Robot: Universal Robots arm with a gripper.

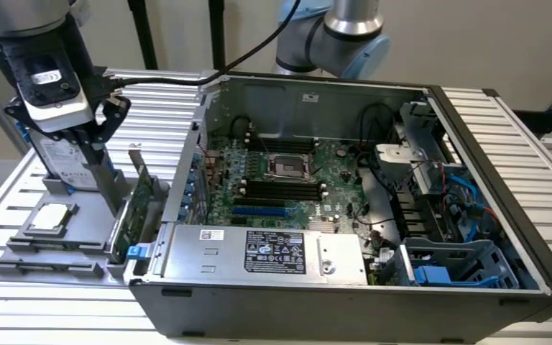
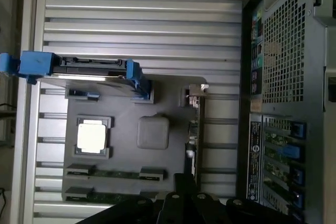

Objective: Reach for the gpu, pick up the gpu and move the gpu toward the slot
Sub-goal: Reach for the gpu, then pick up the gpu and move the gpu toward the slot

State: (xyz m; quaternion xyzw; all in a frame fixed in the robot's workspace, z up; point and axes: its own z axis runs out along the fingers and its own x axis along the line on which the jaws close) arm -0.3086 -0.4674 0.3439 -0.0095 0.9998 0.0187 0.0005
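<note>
The gpu (image 1: 144, 200) is a thin green card with a silver end bracket. It stands on edge in a grey fixture (image 1: 26, 248) just outside the case, on the exterior view's left. In the wrist view the gpu (image 2: 195, 129) appears edge-on as a dark blade. My gripper (image 1: 103, 183) hangs over the fixture, a little to the exterior view's left of the card and apart from it. In the wrist view the gripper (image 2: 184, 187) sits close to the card's near end. The motherboard (image 1: 286, 180) inside the case has a blue slot (image 1: 259, 212).
A grey hard drive with blue rails (image 2: 79, 67) stands upright at the fixture's back, behind my gripper. A square silver chip (image 1: 52, 215) lies in the fixture. The open computer case (image 1: 353, 302) takes up the middle and the exterior view's right, on a ribbed metal table (image 1: 46, 316).
</note>
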